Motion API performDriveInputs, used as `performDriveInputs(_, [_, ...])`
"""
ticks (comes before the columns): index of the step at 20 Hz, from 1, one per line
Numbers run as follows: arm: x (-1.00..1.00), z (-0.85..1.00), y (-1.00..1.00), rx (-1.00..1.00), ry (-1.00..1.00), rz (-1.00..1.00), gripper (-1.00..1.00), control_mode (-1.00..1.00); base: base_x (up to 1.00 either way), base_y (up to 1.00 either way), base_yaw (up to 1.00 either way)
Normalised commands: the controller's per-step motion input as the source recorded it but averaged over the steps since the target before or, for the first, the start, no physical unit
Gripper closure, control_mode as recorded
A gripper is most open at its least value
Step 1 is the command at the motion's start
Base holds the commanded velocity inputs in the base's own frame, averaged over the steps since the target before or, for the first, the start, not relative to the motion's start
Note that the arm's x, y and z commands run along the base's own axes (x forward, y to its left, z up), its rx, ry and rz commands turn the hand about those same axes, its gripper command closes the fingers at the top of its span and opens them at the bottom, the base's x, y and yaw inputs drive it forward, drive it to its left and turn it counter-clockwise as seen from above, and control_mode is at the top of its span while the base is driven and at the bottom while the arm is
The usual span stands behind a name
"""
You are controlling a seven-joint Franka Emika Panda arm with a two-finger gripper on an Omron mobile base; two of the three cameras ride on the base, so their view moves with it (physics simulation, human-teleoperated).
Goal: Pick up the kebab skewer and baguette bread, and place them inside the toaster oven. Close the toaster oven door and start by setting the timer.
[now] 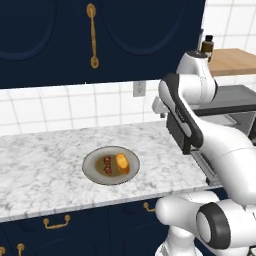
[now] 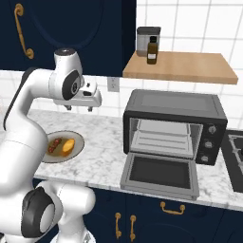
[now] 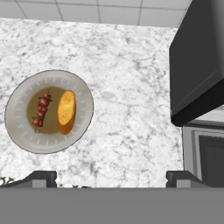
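Here the pincer (image 2: 79, 107) hangs empty with its jaws spread wide, high above the marble counter (image 1: 45, 165). Below it a grey plate (image 3: 17, 111) carries the kebab skewer (image 3: 41, 109) and the baguette bread (image 3: 66, 111) side by side. Farther right, the toaster oven (image 2: 175, 124) stands with its door (image 2: 160, 176) dropped flat open.

Home kitchen. Marble counter (image 1: 45, 160), white tile backsplash (image 1: 50, 107), navy cabinets (image 1: 50, 35) with brass handles (image 1: 92, 35). Toaster oven (image 2: 175, 123) on the counter, stovetop (image 2: 235, 152) beside it.
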Motion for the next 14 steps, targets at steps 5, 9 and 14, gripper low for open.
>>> performDriveInputs(5, [0.00, 0.00, 0.00, 0.00, 0.00, 0.00, -1.00, 1.00, 0.00, -0.01, 0.00])
performDriveInputs(9, [0.00, 0.00, 0.00, 0.00, 0.00, 0.00, -1.00, 1.00, 0.00, 0.00, 0.00])
performDriveInputs(14, [0.00, 0.00, 0.00, 0.00, 0.00, 0.00, -1.00, -1.00, 0.00, 0.00, 0.00])
